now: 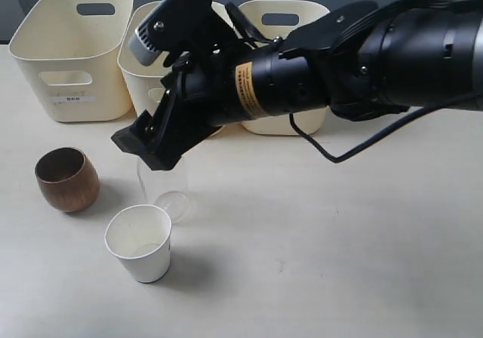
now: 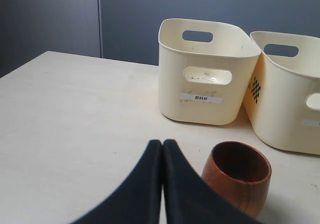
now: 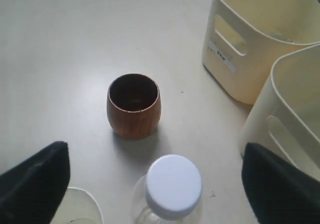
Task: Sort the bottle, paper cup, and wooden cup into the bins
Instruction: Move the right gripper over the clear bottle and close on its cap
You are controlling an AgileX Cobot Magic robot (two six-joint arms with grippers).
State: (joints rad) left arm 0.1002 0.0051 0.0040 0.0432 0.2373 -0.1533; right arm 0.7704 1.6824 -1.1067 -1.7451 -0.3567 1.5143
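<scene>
The clear bottle (image 1: 170,192) stands on the table, and its white cap (image 3: 173,185) lies between the wide-apart fingers of my right gripper (image 3: 156,184). That gripper (image 1: 157,154) is open, reaches across from the right and hovers over the bottle's top, not touching it. The brown wooden cup (image 1: 67,179) (image 3: 134,105) stands upright to the bottle's left. The white paper cup (image 1: 139,243) stands upright in front of the bottle. My left gripper (image 2: 162,144) is shut and empty, high over the table and pointing nearly level. It is out of the exterior view.
Three cream bins (image 1: 73,57) (image 1: 151,81) (image 1: 290,13) line the back of the table. The right arm's black body (image 1: 339,66) crosses in front of the middle and right bins. Bare tabletop (image 1: 339,255) stretches to the front right.
</scene>
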